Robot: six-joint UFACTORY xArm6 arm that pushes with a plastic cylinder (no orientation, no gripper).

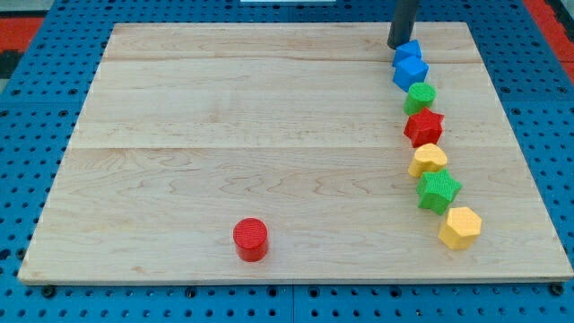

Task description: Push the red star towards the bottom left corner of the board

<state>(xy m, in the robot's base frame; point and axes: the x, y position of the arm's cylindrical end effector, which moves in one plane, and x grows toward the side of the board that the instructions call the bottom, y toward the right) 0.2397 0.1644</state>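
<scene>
my tip [397, 46] upper right, no gripper/jaws | red star [423, 127] below, slightly right | blue+green blocks [413, 76] btwn | goal: frame lower left

Surface [269, 117]: pale wooden board made of planks, resting on blue pegboard [36, 108].

Blocks in loose column near 3 o'clock edge, running 1 to 4 o'clock:
- two blue blocks: upper blue block [409, 50], lower blue block [411, 72], touching
- green cylinder [420, 96] just below
- red star [423, 127]
- yellow heart [429, 160]
- green star [438, 190]
- yellow hexagon [460, 227] at column's foot

Red cylinder [250, 240] alone, near 6 o'clock edge, well apart from column.

My tip [397, 45] on surface at 1 o'clock, just beside upper blue block.
</scene>
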